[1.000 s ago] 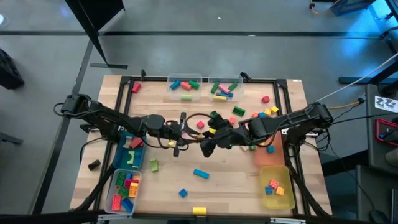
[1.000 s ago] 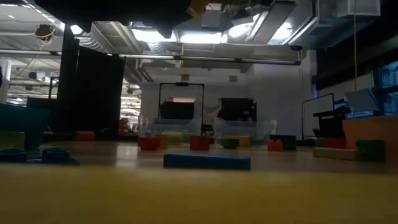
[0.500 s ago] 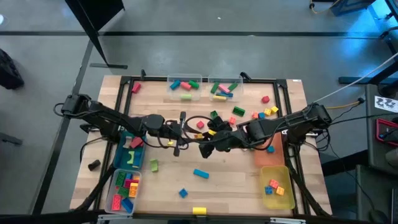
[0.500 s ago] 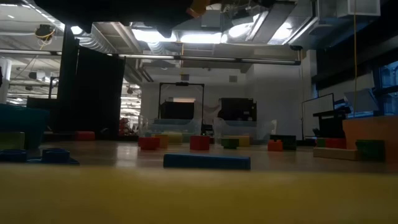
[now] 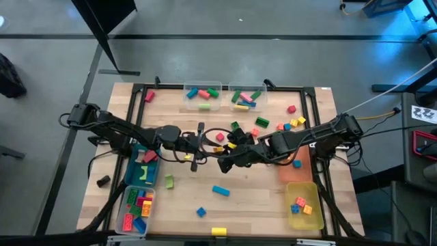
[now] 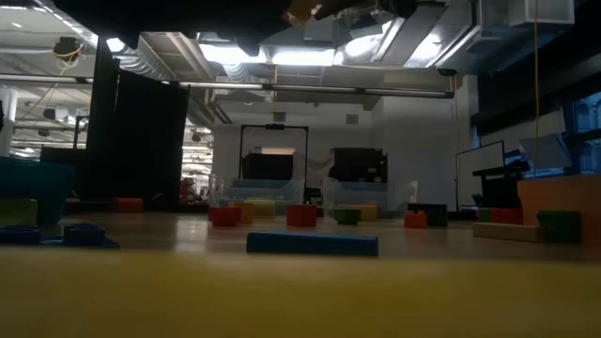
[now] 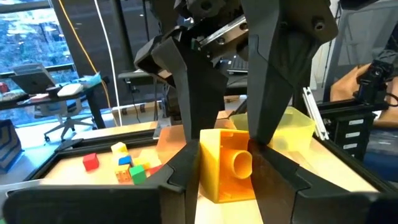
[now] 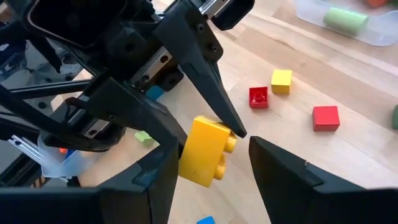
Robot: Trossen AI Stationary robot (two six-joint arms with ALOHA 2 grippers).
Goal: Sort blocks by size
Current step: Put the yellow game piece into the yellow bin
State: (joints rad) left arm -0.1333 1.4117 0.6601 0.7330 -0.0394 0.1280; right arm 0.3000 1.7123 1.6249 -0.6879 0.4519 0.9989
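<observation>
Mid-table, above the wood, the left gripper (image 7: 225,163) and right gripper (image 8: 208,163) are met nose to nose. A yellow brick (image 7: 225,163) is pinched between the left gripper's jaws, studs toward the right gripper. The right gripper's jaws are seen spread either side of the same brick, apparently not closed on it.

Judged light, rigid, smooth plastic; flat sides are best gripped, not the studs.

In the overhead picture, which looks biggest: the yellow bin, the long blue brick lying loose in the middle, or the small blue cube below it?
1. Yellow bin
2. Long blue brick
3. Small blue cube
All sit on the table, so the order is reliable.
</observation>
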